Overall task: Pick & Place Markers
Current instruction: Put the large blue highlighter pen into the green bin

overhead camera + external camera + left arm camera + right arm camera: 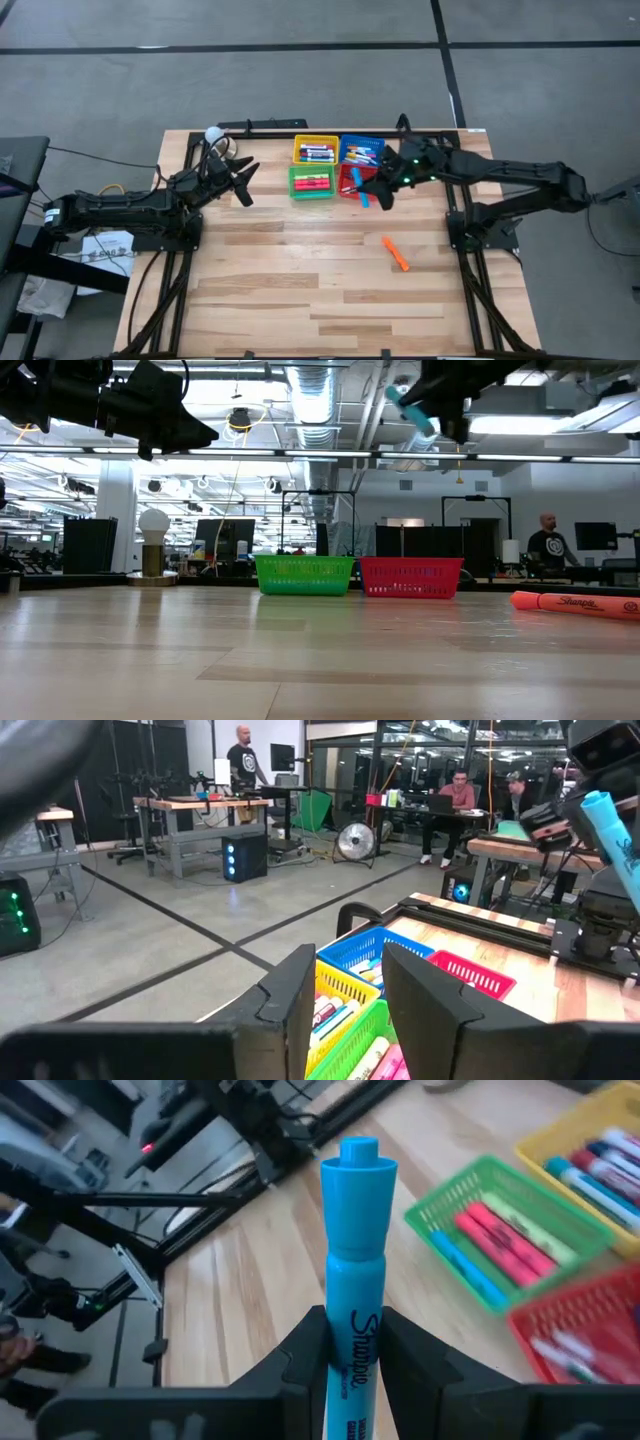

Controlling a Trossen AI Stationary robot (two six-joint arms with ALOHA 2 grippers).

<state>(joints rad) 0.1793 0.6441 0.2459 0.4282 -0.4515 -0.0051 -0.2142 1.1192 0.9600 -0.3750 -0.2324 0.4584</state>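
Left tool [345,1010] hangs part-open above yellow basket [340,988] of markers [335,1018].

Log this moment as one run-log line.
right gripper: shut on blue marker, raised near red basket | left gripper: open, empty | orange marker: on table

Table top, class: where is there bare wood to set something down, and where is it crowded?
Bare wood runs across the table's whole near half and its left side, below the left gripper. The only thing lying there is the orange marker, right of centre. The crowded part is the far edge: four baskets packed together, with the right gripper holding a blue marker above the red one.
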